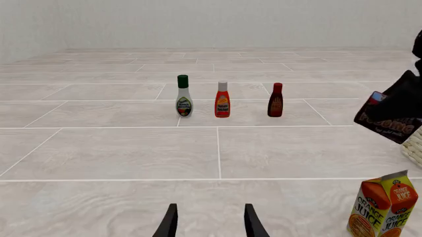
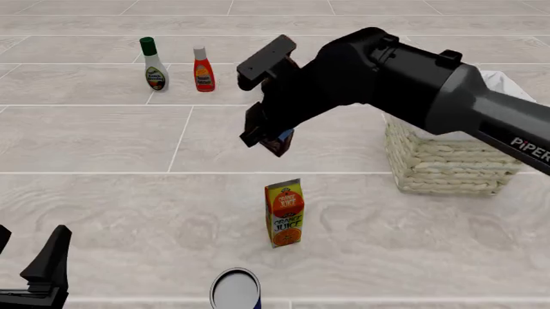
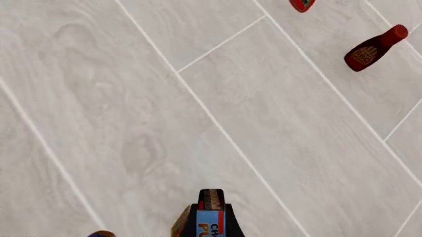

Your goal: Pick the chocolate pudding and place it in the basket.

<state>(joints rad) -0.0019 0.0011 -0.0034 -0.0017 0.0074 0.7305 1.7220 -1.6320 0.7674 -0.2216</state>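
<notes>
Front view: the right gripper (image 2: 268,136) is clamped on the small dark brown chocolate pudding carton with the blue edge (image 2: 281,141), held clear of the pale tiled table (image 2: 103,141). The large square woven wicker basket with white cloth lining (image 2: 447,164) lies to the right of the carton, apart from it; the coming move is judged to be a sideways carry to the right, then a lowering over the rim. The right arm alone is placed for this. The carton hangs tilted; I cannot tell its long axis.

The left gripper (image 1: 209,223) waits low at the near left with fingers parted, holding nothing.

The orange juice carton (image 2: 284,213) stands nearer the camera than the carried pudding, off the line to the basket. A white green-capped bottle (image 2: 154,64) and an orange-red bottle (image 2: 203,69) stand far left, well apart; a dark red bottle (image 1: 275,99) shows beside them in the left wrist view. Nothing appears to bar the path.
</notes>
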